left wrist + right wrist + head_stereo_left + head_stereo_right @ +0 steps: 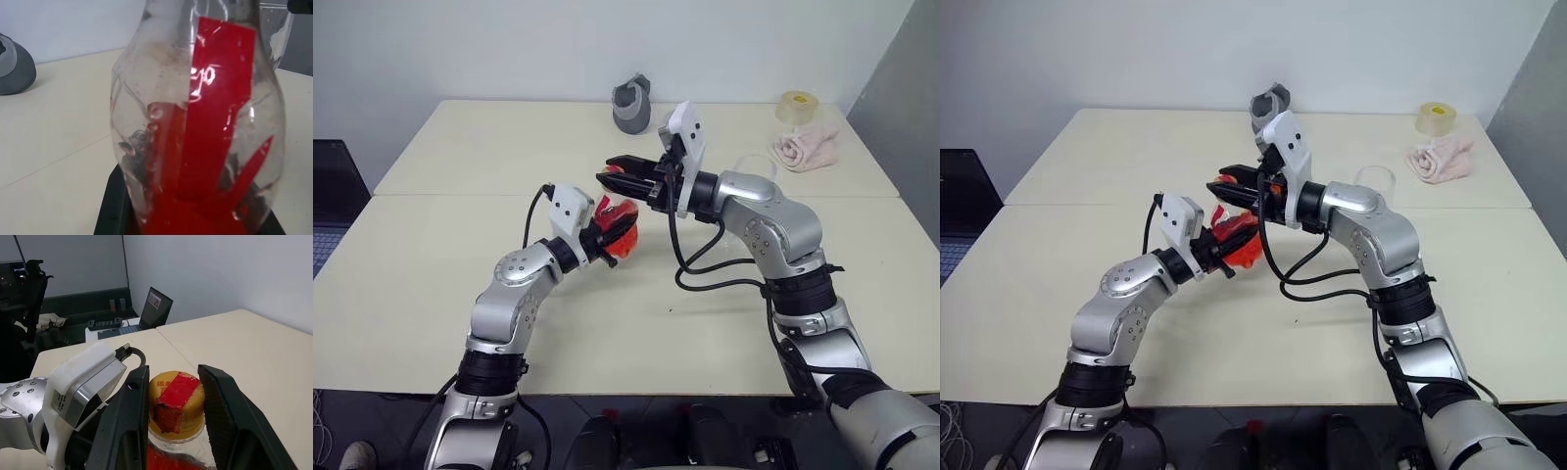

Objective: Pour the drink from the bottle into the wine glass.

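Bottle (195, 127) — small, clear plastic, red label band, yellowish cap (177, 404) with a strip of red tape across its top. Contents: the drink (195, 210), bright red-orange, translucent, pooled low in the bottle. Position: raised above the table (440, 284), near its middle, clamped in the left gripper (607, 238).

Right gripper (173, 396) — pointing sideways at the bottle's top, one black finger (128, 416) on each side of the cap with a narrow gap showing; whether they grip it cannot be told.

Wine glass (1376, 182) — clear, standing on the table behind the right arm; no contents discernible.

Far edge: grey object (631, 103), yellowish tape roll (793, 106), pink cloth (808, 149).
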`<control>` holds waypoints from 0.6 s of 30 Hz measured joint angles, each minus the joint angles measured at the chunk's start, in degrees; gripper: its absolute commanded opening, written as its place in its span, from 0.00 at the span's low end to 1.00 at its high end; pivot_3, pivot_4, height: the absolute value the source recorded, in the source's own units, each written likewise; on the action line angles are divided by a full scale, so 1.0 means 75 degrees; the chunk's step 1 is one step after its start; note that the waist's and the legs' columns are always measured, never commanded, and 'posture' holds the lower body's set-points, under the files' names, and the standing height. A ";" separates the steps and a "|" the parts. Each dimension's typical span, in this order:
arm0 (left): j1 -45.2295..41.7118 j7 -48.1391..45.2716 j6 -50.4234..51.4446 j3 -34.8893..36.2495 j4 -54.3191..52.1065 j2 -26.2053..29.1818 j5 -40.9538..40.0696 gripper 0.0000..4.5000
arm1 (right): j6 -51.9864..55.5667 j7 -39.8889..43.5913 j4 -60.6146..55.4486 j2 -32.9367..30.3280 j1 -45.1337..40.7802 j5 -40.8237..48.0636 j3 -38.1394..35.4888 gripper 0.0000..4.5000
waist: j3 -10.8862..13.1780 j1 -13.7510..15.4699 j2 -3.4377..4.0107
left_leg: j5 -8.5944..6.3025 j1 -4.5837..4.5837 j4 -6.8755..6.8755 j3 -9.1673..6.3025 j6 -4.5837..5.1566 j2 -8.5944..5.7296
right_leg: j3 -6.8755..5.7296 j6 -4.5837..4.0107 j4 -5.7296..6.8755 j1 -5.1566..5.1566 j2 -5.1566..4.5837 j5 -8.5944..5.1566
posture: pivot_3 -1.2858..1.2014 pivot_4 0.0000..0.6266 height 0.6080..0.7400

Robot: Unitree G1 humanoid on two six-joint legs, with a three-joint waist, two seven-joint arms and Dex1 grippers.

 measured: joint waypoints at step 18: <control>0.2267 -0.0662 0.0364 0.0249 -0.2664 0.1216 -0.0692 0.20 | -0.1600 0.4785 0.2349 -0.0355 -0.1144 0.0223 0.0754 0.27 | 0.0008 -0.0064 0.0012 | -0.0016 0.0007 -0.0004 -0.0003 0.0028 0.0011 | -0.0001 -0.0001 -0.0002 0.0003 -0.0004 0.0000 | 0.52 0.24 1.00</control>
